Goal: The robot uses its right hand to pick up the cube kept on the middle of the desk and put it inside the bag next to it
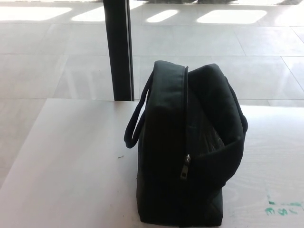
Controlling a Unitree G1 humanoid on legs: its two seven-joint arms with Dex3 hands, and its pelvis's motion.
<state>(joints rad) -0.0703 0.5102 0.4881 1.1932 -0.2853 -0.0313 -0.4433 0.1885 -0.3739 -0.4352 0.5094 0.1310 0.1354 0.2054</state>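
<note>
1. Black bag (185,147) standing upright on the white table (71,166), a bit right of the middle, near the front edge.
2. Zip (185,166) running up the near end of the bag and over the top, with a small metal pull hanging low down.
3. Right half of the bag sagging open at the top, with a dark gap showing inside.
4. One looped handle (135,126) hanging off the left side, bending down toward the table.
5. Another handle just peeking out on the right side.
6. No cube to be seen anywhere; cannot tell where it is, maybe hidden by the bag or inside it.
7. No robot hands showing, left or right, so cannot tell about the fingers.
8. Tiny dark speck (120,156) on the table, just left of the bag.
9. Green scribbles (282,209) on the table at the near right corner.
10. Tall black post (118,50) standing far behind the table, left of the bag.
11. Shiny pale tiled floor (213,42) beyond, with bright patches of light at the far end.
</note>
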